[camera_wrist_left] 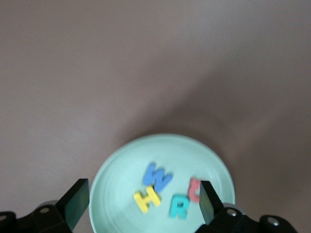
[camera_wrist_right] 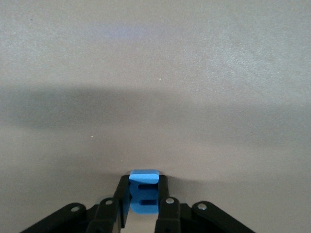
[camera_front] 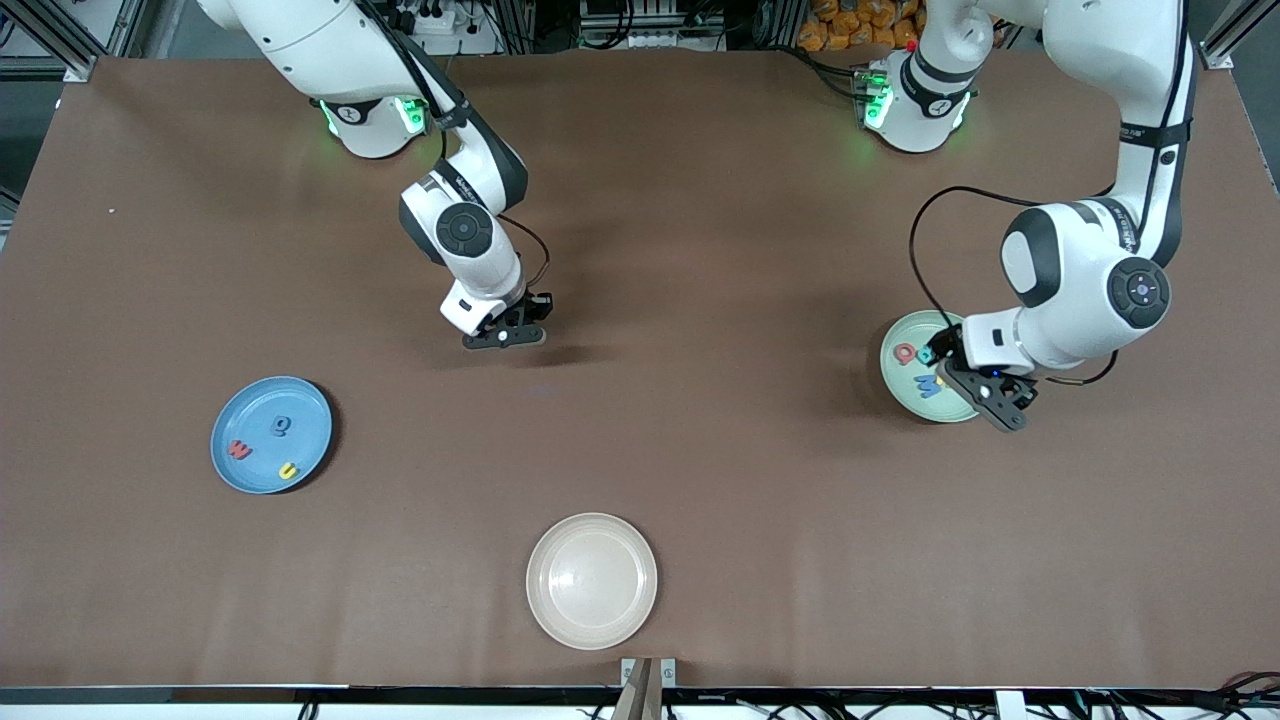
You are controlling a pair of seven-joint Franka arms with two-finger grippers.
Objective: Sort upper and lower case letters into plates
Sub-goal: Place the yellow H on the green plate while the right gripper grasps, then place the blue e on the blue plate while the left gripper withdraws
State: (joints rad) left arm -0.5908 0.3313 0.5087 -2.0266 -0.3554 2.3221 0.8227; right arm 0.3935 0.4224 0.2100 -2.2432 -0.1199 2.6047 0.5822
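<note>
My right gripper (camera_front: pixel 505 337) (camera_wrist_right: pixel 144 182) is low over the bare middle of the table, shut on a small blue letter (camera_wrist_right: pixel 144 192); in the front view the fingers hide that letter. My left gripper (camera_front: pixel 985 396) (camera_wrist_left: pixel 141 203) hangs open over the mint green plate (camera_front: pixel 915 405) (camera_wrist_left: pixel 116 179), holding nothing. In that plate lie a blue W (camera_wrist_left: pixel 158 178), a yellow H (camera_wrist_left: pixel 146 198), a teal R (camera_wrist_left: pixel 180 206) and a red letter (camera_wrist_left: pixel 195 190). The sky blue plate (camera_front: pixel 255 410), toward the right arm's end, holds a red letter (camera_front: pixel 240 449), a blue one (camera_front: pixel 282 428) and a yellow one (camera_front: pixel 289 470).
A cream-white plate (camera_front: pixel 592 540) with nothing in it sits near the table's front edge, nearer the front camera than my right gripper. The brown table (camera_front: pixel 720 300) stretches bare between the plates.
</note>
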